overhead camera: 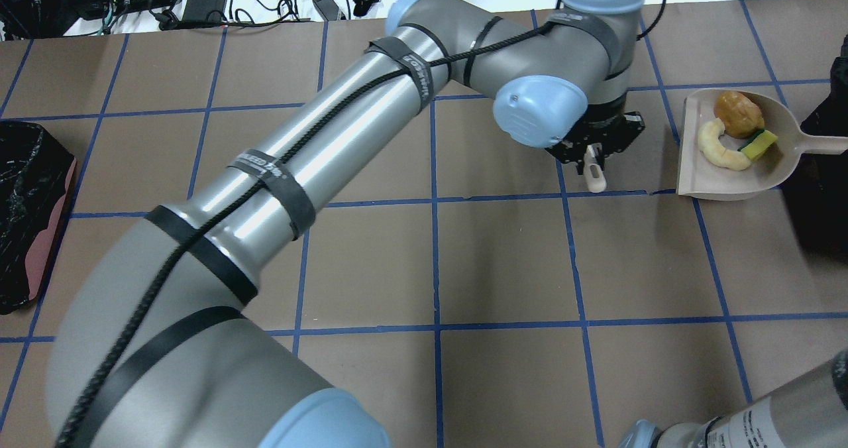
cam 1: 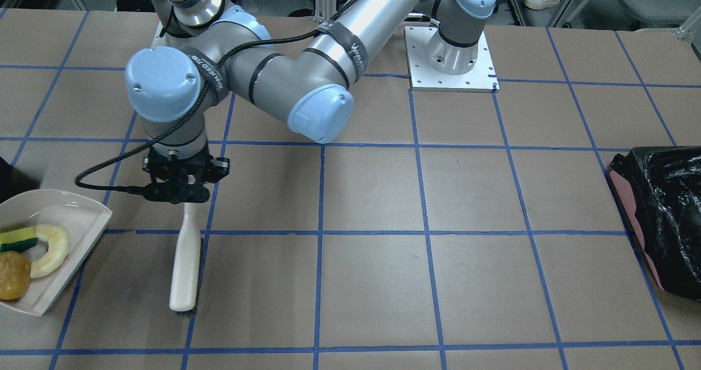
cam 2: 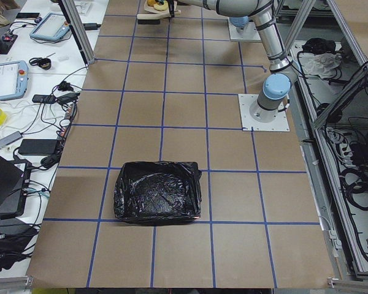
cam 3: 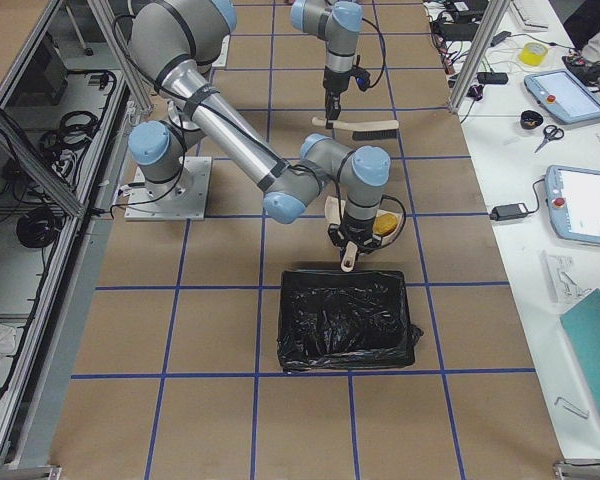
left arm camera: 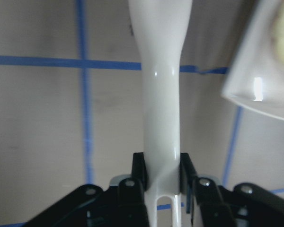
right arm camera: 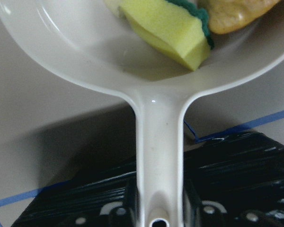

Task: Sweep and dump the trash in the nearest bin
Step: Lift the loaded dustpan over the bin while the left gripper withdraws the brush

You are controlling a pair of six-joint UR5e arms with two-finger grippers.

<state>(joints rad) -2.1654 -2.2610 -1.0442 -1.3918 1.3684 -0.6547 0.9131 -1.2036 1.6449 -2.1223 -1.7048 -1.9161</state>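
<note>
Sweeping looks done to us: the trash [overhead camera: 735,133] lies in the dustpan [overhead camera: 692,176], whose handle our right tool [right arm camera: 159,208] pinches, while the left tool [left arm camera: 161,172] pinches the brush handle [left arm camera: 160,94]. Next we would carry the dustpan level over the bin [cam 3: 345,320] just beside it, then tip.

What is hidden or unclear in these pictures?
Right gripper: cut off at the front-facing view's left edge.
Cream plastic brush: bristles hidden under its back, front-facing; left gripper covers most, overhead.
Black-bagged bin: contents too small, exterior right.
Trash scraps (yellow sponge, amber lump, pale peel) in the beige dustpan: tiny at exterior left's top edge.
</note>
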